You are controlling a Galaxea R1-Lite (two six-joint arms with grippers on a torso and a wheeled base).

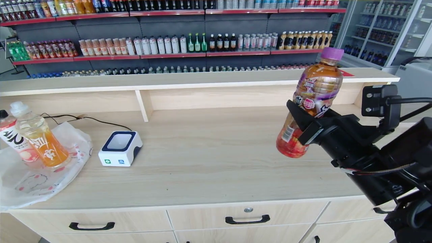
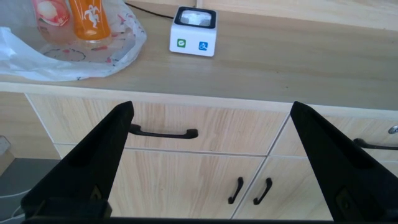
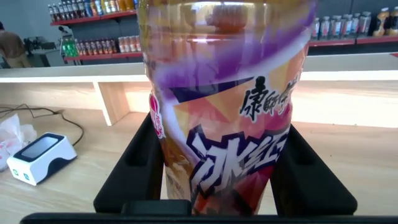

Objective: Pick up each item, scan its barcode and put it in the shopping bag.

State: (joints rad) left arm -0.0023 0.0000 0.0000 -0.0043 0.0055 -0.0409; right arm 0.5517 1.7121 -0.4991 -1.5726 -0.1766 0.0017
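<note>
Grips the tea bottle (image 1: 315,91) around its lower half with the right gripper (image 1: 305,123), jaws tight on both sides, tilted in the air above the right part of the counter (image 1: 219,158), probably to carry the barcode to the scanner (image 1: 120,148), well apart on the left beside the shopping bag (image 1: 20,184) with two bottles (image 1: 42,141) standing on it. Holds the left gripper (image 2: 211,109) low before the drawers (image 2: 186,162), spread wide, empty.

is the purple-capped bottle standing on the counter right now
No, the purple-capped bottle is lifted clear of the counter, tilted and clamped in the right gripper.
</note>
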